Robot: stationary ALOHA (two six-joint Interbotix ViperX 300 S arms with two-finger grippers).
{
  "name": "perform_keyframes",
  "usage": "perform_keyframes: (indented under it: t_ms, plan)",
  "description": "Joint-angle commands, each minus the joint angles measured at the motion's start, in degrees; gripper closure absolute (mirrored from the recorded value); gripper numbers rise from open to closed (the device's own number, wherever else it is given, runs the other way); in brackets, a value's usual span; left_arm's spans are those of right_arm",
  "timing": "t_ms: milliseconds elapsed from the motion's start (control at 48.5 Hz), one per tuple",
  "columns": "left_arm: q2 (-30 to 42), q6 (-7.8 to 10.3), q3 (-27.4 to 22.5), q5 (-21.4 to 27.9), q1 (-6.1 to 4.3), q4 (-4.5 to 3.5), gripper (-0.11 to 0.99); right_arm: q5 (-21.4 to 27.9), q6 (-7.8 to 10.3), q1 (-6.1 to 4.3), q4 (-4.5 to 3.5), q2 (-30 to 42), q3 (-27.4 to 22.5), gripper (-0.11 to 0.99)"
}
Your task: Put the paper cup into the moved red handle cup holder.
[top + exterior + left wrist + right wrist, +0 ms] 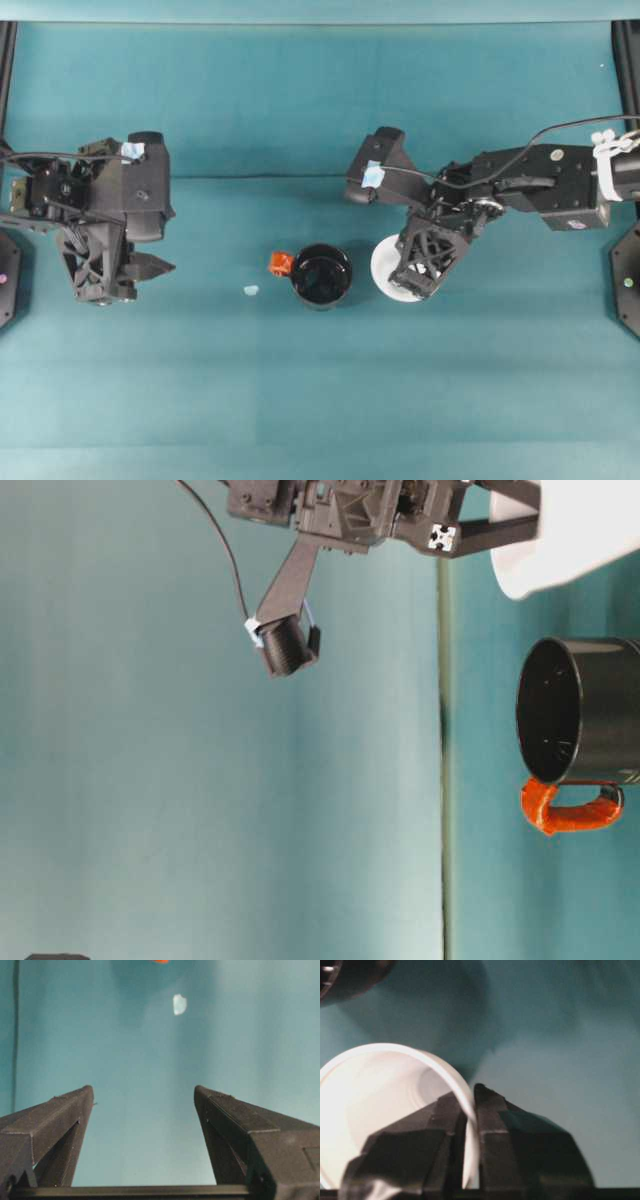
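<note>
The white paper cup [383, 266] is just right of the red handle cup holder [321, 276], a glossy black cup with an orange-red handle [280, 263] on its left side. My right gripper [407, 284] is shut on the paper cup's rim; the wrist view shows the rim [466, 1102] pinched between the two fingers, one inside the cup [380, 1095] and one outside. In the table-level view the paper cup [580, 530] sits beside the empty holder [585, 710]. My left gripper [160, 268] rests open at the left, well apart from both, its fingers [65, 1110] spread over bare cloth.
A small pale scrap [251, 290] lies on the teal cloth left of the holder's handle, also ahead of the left gripper [179, 1004]. Black frame posts stand at the table's left and right edges. A fold in the cloth runs across behind the arms.
</note>
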Motion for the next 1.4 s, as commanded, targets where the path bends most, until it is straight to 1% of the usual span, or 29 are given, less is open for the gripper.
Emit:
perform_keyframes:
  t_ms: [0, 103, 144, 206, 248, 309, 351, 413, 454, 474, 495, 516, 598, 639, 660, 701, 763, 784, 866, 908, 928, 949, 990, 1031, 1134, 1196, 1258, 1300, 1382]
  plan:
    - [-0.53, 0.0, -0.62, -0.35, -0.09, 0.0, 0.03, -0.26, 0.35, 0.26, 0.18, -0.09, -0.62, 0.98]
    - [-0.53, 0.0, -0.62, -0.35, -0.09, 0.09, 0.03, 0.0, 0.35, 0.35, 0.18, -0.18, -0.7, 0.98]
    - [-0.53, 0.0, -0.62, -0.35, -0.09, 0.0, 0.03, 0.26, 0.35, 0.35, 0.18, -0.35, -0.79, 0.98]
    - [-0.53, 0.0, -0.62, -0.35, -0.09, 0.0, 0.03, 1.32, 0.35, 0.35, 0.18, -0.88, -1.14, 0.98]
    - [-0.62, 0.0, -0.62, -0.44, -0.09, 0.09, 0.03, 2.37, 0.35, 0.26, 0.18, -1.49, -1.49, 0.98]
    - [-0.62, 0.0, -0.62, -0.35, -0.09, 0.0, 0.03, 4.48, 0.26, 0.0, 0.18, -2.64, -2.72, 0.98]
    - [-0.62, -0.09, -0.62, -0.35, -0.09, 0.09, 0.03, 6.33, 0.18, -0.26, 0.18, -3.69, -3.78, 0.98]
    - [-0.62, -0.09, -0.62, -0.44, -0.09, 0.0, 0.03, 9.4, 0.0, -0.88, 0.18, -5.45, -5.98, 0.98]
    - [-0.62, -0.09, -0.62, -0.35, -0.09, 0.0, 0.03, 11.6, 0.0, -1.49, 0.09, -6.77, -7.73, 0.98]
    - [-0.62, -0.09, -0.62, -0.35, -0.09, 0.0, 0.03, 12.66, 0.0, -1.76, 0.18, -7.38, -8.61, 0.98]
    - [-0.62, -0.09, -0.62, -0.35, -0.09, 0.0, 0.03, 13.62, -0.09, -2.2, 0.09, -7.91, -9.58, 0.98]
    - [-0.62, 0.0, -0.62, -0.44, -0.09, 0.09, 0.03, 14.5, -0.09, -2.55, 0.09, -8.53, -10.46, 0.98]
    - [-0.62, 0.09, -0.62, -0.35, -0.09, 0.0, 0.03, 17.49, -0.18, -3.78, 0.09, -10.37, -14.41, 0.98]
    - [-0.62, 0.0, -0.62, -0.35, -0.09, 0.0, 0.03, 18.54, -0.18, -4.04, 0.09, -10.72, -15.91, 0.98]
    - [-0.62, 0.0, -0.62, -0.35, -0.09, 0.0, 0.03, 18.98, -0.18, -4.04, 0.18, -10.63, -16.52, 0.98]
    - [-0.62, 0.0, -0.62, -0.44, -0.09, 0.0, 0.03, 19.69, -0.18, -4.04, 0.09, -10.55, -17.67, 0.98]
    - [-0.62, -0.09, -0.62, -0.44, 0.0, 0.0, 0.03, 20.13, -0.18, -3.78, 0.18, -10.02, -18.98, 0.98]
    - [-0.7, -0.09, -0.62, -0.44, -0.09, 0.0, 0.03, 20.13, -0.18, -3.6, 0.09, -9.76, -19.34, 0.98]
    - [-0.7, -0.18, -0.62, -0.35, -0.09, 0.09, 0.03, 20.04, -0.18, -2.9, 0.18, -8.44, -20.48, 0.98]
    - [-0.79, -0.18, -0.62, -0.35, -0.09, 0.0, 0.03, 19.86, -0.18, -2.72, 0.09, -7.82, -21.18, 0.98]
    - [-0.79, -0.18, -0.62, -0.35, 0.0, 0.0, 0.03, 19.69, -0.18, -2.64, 0.18, -7.56, -21.45, 0.98]
    - [-0.79, -0.18, -0.62, -0.35, -0.09, 0.09, 0.03, 19.51, -0.18, -2.55, 0.18, -7.21, -21.71, 0.98]
    - [-0.88, -0.18, -0.62, -0.44, -0.09, 0.0, 0.03, 19.07, -0.26, -2.46, 0.09, -6.68, -22.15, 0.98]
    - [-0.88, -0.18, -0.62, -0.35, -0.09, 0.0, 0.03, 18.19, -0.18, -2.46, 0.18, -5.89, -22.41, 0.98]
    - [-0.88, -0.09, -0.88, -0.35, -0.09, 0.0, 0.03, 16.0, -0.18, -2.2, 0.09, -4.39, -22.85, 0.98]
    - [-0.88, -0.09, -0.88, -0.35, -0.09, 0.09, 0.03, 14.59, -0.18, -1.41, 0.18, -3.25, -23.38, 0.98]
    - [-0.88, -0.18, -0.88, -0.35, -0.09, 0.0, 0.03, 13.45, -0.18, -0.79, 0.18, -2.02, -23.91, 0.98]
    - [-0.88, -0.09, -0.88, -0.44, -0.09, 0.09, 0.03, 12.74, -0.18, -0.18, 0.18, -1.32, -24.43, 0.98]
    - [-0.88, -0.09, -0.88, -0.35, -0.09, 0.0, 0.03, 12.04, -0.18, 0.53, 0.18, 0.35, -25.22, 0.98]
